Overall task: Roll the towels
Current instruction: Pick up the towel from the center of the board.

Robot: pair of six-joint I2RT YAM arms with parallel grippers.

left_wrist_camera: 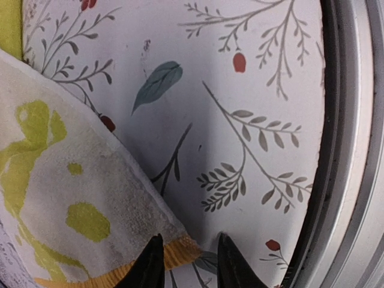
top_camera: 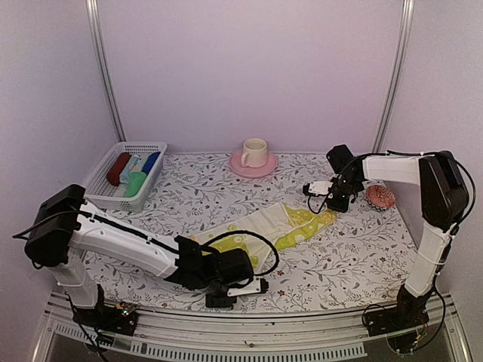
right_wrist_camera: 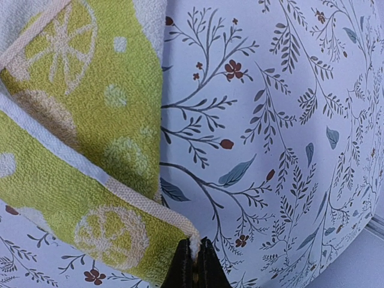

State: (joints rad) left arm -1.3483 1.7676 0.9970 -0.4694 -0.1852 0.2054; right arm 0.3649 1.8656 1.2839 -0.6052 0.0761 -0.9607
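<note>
Nearest, by the near edge of table [top_camera: 355, 260]: left gripper [left_wrist_camera: 186, 241] spread astride yellow towel [top_camera: 260, 224] corner. Right gripper [right_wrist_camera: 193, 249] pressed together, pinching far right corner. Open table rightward.

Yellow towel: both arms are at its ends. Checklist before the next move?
1. Right gripper shut on a corner of the yellow towel: ok.
2. Left gripper clamped on the near corner: not ok. Its jaws stand apart astride the corner.
3. Towel lying flat: not ok. Layers overlap near the right end.
4. Left arm's cable clear of the towel: cannot tell. Its loop crosses the towel in the top view.
5. Cup and basket apart from the towel: ok.
</note>
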